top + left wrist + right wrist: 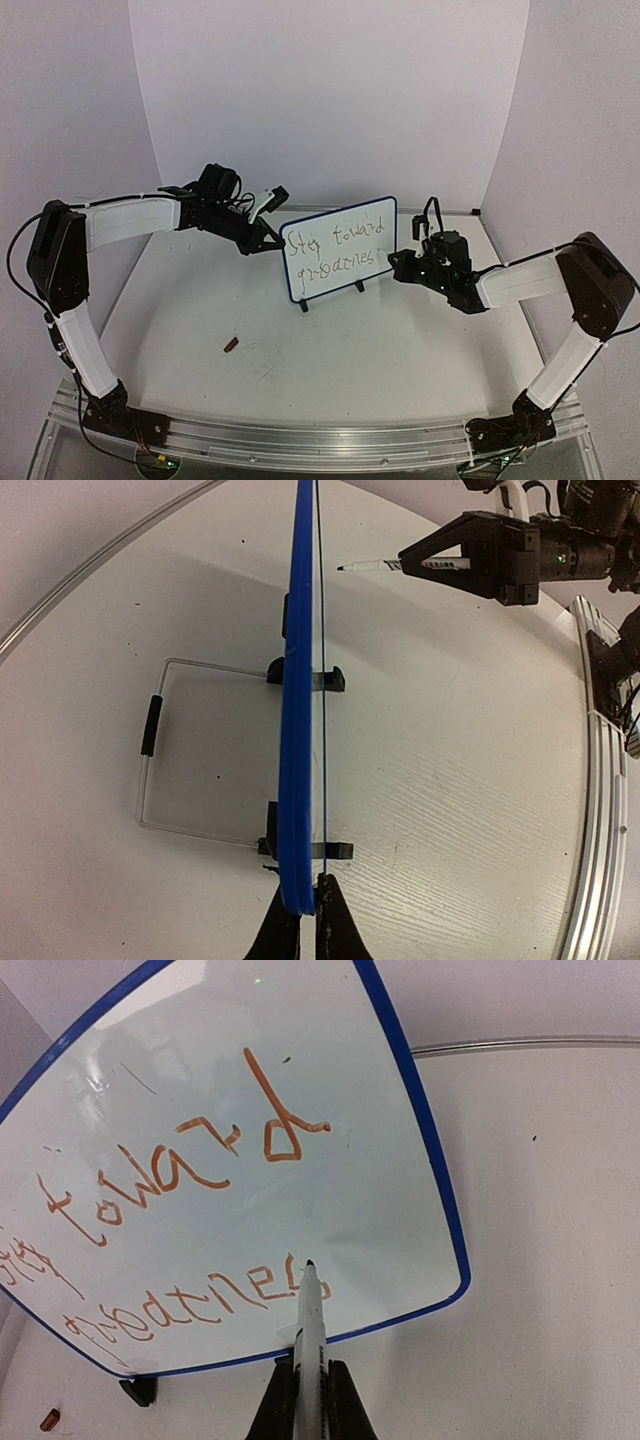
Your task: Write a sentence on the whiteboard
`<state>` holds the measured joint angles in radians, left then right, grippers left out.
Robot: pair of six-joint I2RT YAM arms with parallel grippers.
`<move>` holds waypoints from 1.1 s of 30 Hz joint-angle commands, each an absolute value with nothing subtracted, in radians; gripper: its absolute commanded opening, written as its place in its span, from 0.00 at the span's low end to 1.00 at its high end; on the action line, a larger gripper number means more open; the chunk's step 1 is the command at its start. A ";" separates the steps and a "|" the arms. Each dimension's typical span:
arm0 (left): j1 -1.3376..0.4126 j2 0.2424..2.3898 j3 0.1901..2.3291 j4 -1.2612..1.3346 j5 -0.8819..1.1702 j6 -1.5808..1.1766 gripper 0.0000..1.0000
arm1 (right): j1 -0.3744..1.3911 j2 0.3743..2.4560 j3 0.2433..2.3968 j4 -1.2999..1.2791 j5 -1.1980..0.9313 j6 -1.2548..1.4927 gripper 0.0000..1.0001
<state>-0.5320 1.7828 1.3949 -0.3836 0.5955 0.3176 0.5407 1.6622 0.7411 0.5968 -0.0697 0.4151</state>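
The whiteboard (300,1050) stands upright on its feet near the back middle of the worktop (400,350), with the sentence (190,1165) across it in two orange lines. The left gripper (308,910) is clamped on the board's left edge. The right gripper (310,1400) is closed on a marker (309,1320), whose tip is just off the end of the lower line.
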 commanded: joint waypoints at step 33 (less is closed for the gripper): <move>-0.537 1.836 1.388 -0.486 0.512 0.367 0.00 | 0.526 1.767 0.819 0.618 -0.090 0.369 0.00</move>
<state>-0.5312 1.7836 1.3949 -0.3836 0.5964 0.3157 0.5304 1.7542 0.8093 0.5964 -0.0840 0.3813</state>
